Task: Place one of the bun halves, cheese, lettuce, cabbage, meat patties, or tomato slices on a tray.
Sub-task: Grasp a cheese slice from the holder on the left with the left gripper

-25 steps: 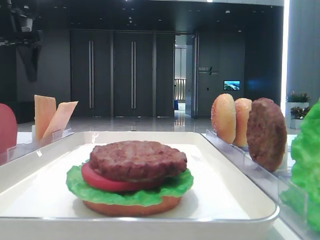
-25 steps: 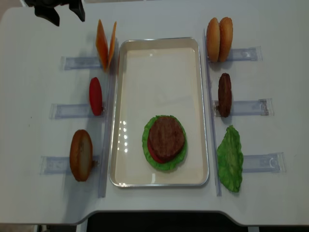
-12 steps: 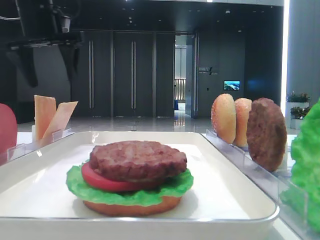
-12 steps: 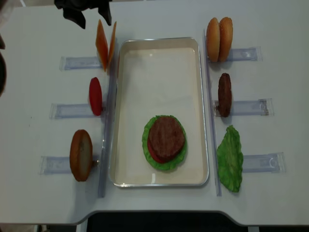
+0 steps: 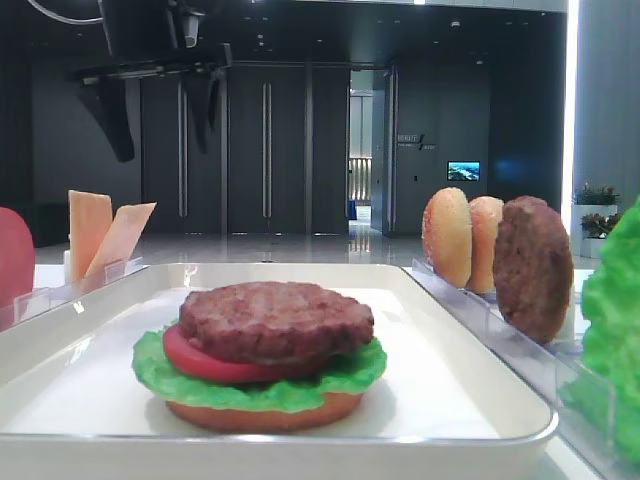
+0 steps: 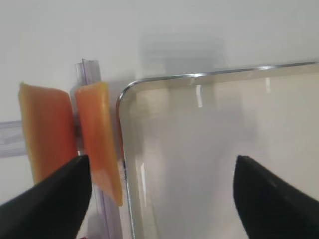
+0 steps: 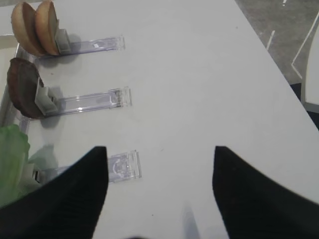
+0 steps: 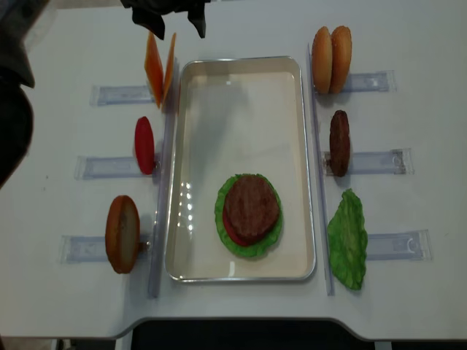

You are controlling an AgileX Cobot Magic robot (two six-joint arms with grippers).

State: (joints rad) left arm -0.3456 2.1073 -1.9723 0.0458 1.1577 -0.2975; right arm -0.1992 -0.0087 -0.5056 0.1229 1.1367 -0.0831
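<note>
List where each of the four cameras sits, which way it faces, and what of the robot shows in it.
Exterior high: table level at the tray's near end, looking along it; left end effector above.
Realsense: overhead, straight down; left end effector at top.
Left wrist: looks down on cheese and tray corner; open fingers.
Right wrist: faces bare table, racks; open fingers.
Wrist and overhead views share cheese and tray.

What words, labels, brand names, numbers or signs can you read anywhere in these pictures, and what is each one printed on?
Readable text: none.
Sign on the far wall: pale marks, too small and blurred to read.
Lit screen beside it: shows a picture, no legible words.
Tray, clear racks, food pieces and table: no print visible.
</note>
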